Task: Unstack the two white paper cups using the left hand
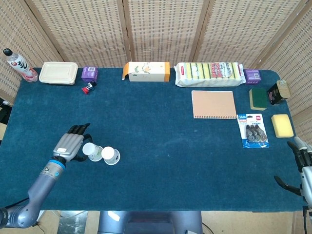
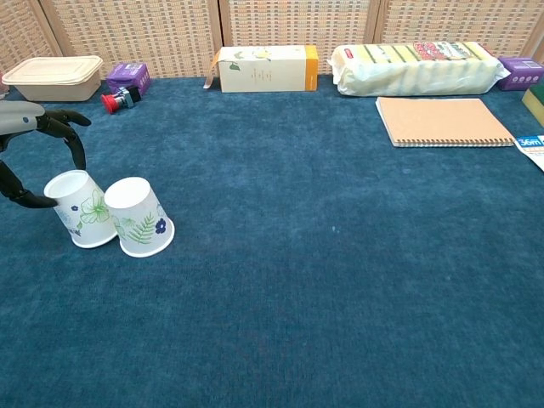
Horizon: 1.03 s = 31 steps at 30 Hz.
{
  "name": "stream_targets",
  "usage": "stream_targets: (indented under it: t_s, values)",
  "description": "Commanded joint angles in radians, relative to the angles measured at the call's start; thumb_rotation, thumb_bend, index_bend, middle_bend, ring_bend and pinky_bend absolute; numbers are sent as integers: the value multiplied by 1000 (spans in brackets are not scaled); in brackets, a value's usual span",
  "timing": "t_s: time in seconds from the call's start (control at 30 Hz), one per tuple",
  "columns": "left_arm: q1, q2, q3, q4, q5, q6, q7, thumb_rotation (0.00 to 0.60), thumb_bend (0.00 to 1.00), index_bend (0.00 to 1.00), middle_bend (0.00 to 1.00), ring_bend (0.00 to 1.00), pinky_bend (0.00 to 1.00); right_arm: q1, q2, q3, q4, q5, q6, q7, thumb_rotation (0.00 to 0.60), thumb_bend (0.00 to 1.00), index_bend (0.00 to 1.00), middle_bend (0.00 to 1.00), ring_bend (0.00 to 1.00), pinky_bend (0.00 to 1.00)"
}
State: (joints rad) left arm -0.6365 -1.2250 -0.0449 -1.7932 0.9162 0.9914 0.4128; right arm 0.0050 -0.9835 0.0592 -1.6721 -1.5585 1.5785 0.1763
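Reaching in from the near left of the counter (image 1: 161,146), the left hand (image 1: 69,145) has its fingers (image 2: 59,127) arched over the left cup (image 2: 82,208), with the thumb low beside that cup's base. Whether the fingers truly pinch the cup or only bracket it I cannot tell; in the chest view they seem to touch its top edge.

Both cups stand upside down on the blue cloth, rim down and slightly tilted. The right cup (image 2: 142,216) leans against its neighbour, so they are touching side by side, no longer nested. They were already side by side before, and the left hand is now pushing both to the right together.

Thin paper cups like these should be very light and easily crushed, with smooth walls that may slip. A gentle hold across the upturned base, where the cup is narrow and stiffest, looks safest; squeezing the wide rim would probably deform it. Being so light, the right cup could topple or roll if nudged.

Further right, along the back, sit a box (image 1: 146,71), a pack of sponges (image 1: 209,73) and a notebook (image 1: 213,104).

At the far right edge, the right hand (image 1: 301,168) hangs off the counter, fingers apart, holding nothing.
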Motion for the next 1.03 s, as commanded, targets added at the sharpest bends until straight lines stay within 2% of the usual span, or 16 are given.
stream_targets:
  t_s: [0.03, 0.2, 0.27, 0.43, 0.6, 0.7, 0.8, 0.93, 1.03]
  values:
    - [-2, 1, 1, -2, -4, -3, 2, 600, 220, 355, 0, 0, 0, 0, 0, -1, -1, -1, 0, -1, 600, 228, 35, 0, 0, 0]
    - [-1, 6, 1, -8, -9, -4, -1, 600, 151, 64, 0, 0, 0, 0, -1, 0, -1, -1, 1, -3, 600, 228, 35, 0, 0, 0]
    - [2, 12, 1, -13, -3, -3, -9, 600, 136, 8, 0, 0, 0, 0, -1, 0, -1, 0, 1, -2, 600, 228, 35, 0, 0, 0]
    - [21, 40, 2, -34, 40, 10, -52, 600, 124, 0, 0, 0, 0, 0, 0, 0, 0, -1, 1, -1, 600, 228, 35, 0, 0, 0]
    - [84, 93, 15, -56, 154, 80, -138, 600, 124, 0, 0, 0, 0, -1, -1, 0, -1, -2, 2, -4, 600, 228, 35, 0, 0, 0]
    - [142, 99, 31, -30, 230, 186, -140, 600, 124, 0, 0, 0, 0, 2, -3, -1, -3, -1, -3, -8, 600, 228, 35, 0, 0, 0]
    - [213, 68, 43, 13, 282, 323, -119, 600, 123, 0, 0, 0, 0, 3, -4, -3, -6, -1, -8, -14, 600, 228, 35, 0, 0, 0]
    - [304, 35, 63, 68, 355, 450, -188, 600, 123, 0, 0, 0, 0, 2, -7, -2, -8, -2, -5, -22, 600, 228, 35, 0, 0, 0]
    - [352, 24, 80, 102, 407, 500, -254, 600, 123, 0, 0, 0, 0, 3, -8, -2, -9, 0, -6, -25, 600, 228, 35, 0, 0, 0]
